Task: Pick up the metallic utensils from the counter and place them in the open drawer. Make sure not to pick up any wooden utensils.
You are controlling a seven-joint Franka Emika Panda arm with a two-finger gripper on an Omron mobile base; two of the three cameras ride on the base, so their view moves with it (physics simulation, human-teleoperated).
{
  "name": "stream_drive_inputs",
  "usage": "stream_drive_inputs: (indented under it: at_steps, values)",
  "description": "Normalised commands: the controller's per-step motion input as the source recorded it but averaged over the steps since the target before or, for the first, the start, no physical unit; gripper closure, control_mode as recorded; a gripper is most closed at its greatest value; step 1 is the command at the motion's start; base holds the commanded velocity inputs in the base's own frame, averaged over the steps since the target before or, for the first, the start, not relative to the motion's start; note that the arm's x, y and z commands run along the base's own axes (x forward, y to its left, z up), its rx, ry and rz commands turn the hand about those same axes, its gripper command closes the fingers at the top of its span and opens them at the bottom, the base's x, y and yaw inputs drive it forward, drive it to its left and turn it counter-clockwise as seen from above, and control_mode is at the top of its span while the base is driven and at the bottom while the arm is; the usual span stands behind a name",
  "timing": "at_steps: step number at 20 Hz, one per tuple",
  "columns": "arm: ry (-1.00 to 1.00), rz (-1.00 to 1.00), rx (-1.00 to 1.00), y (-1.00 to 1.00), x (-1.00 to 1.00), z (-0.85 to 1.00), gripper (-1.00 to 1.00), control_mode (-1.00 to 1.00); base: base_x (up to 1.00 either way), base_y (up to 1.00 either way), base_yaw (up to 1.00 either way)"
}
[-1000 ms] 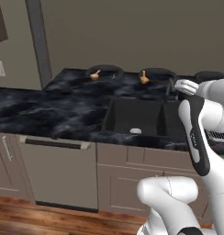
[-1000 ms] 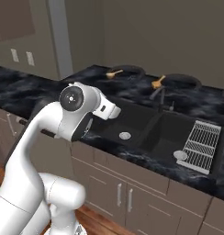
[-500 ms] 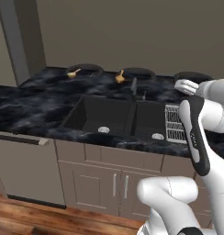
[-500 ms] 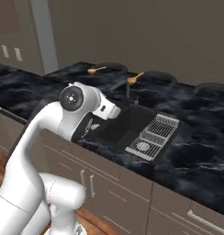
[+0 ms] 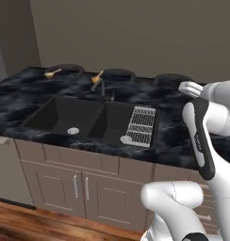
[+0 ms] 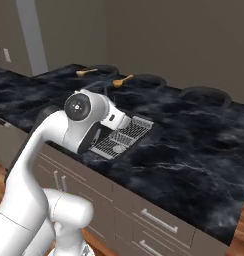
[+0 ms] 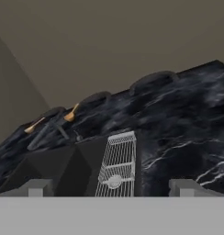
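Counter of black marble runs across the middle of the left base frame, with a double sink at centre-left and a wire rack in its right basin. Two wooden spoons lie in the upper left. The gripper has its jaws wide apart, holding nothing.

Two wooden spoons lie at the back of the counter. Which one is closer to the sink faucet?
The right-hand wooden spoon, lying just behind the dark faucet. The other wooden spoon lies further left along the counter, away from the faucet.
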Motion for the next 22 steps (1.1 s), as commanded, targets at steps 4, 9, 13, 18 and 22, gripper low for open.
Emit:
stream_drive_inputs:
  at_steps: [4,9,13,18,22]
  values:
    - [0.0,0.0,0.0,0.0,0.0,0.0,-1.0,1.0,-0.31,-0.97,0.05]
    - [0.0,0.0,0.0,0.0,0.0,0.0,-1.0,1.0,-0.68,-0.96,0.0]
    - [0.0,0.0,0.0,0.0,0.0,0.0,-1.0,1.0,-0.4,-1.0,0.0]
    - [0.0,0.0,0.0,0.0,0.0,0.0,-1.0,1.0,-0.39,-1.0,0.01]
    - [0.0,0.0,0.0,0.0,0.0,0.0,-1.0,1.0,0.01,-1.0,0.03]
